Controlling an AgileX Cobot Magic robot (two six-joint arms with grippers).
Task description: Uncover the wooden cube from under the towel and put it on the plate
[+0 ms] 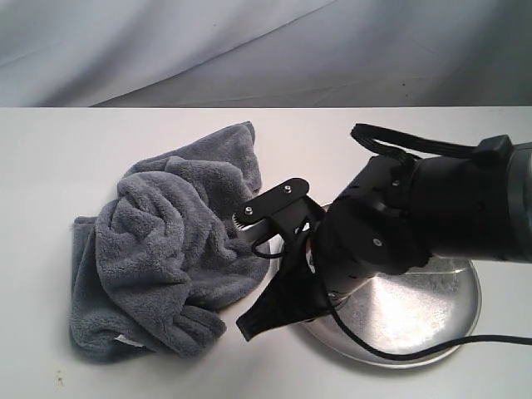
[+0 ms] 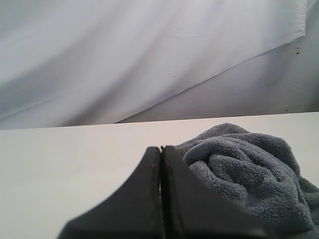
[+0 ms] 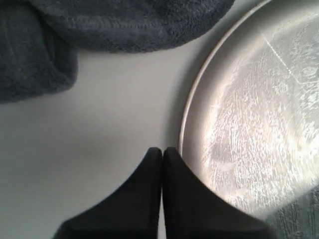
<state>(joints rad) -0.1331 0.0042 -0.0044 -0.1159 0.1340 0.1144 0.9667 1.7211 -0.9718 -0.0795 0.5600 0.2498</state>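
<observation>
Towel (image 1: 166,241), dark grey and fluffy, lies crumpled in a loose heap on the white table (image 1: 50,166), left of centre in the exterior view, with a small white tag (image 1: 125,339) showing at its lower edge. The round silver plate (image 1: 416,316) sits at the lower right of that frame, just beside the towel but apart from it, and much of its upper part is hidden by the bulky black right arm (image 1: 432,208). The right gripper (image 1: 247,327) points down toward the lower middle of the frame, between the towel's lower edge and the plate's left rim; its own wrist view shows the two fingers pressed together with nothing between them, above bare table right by the plate's rim. The left gripper (image 2: 160,148) shows only in its own wrist view, its fingers likewise pressed together on nothing, with the towel just beyond them. The wooden cube cannot be seen in any view, and whether it lies under the towel cannot be told.
</observation>
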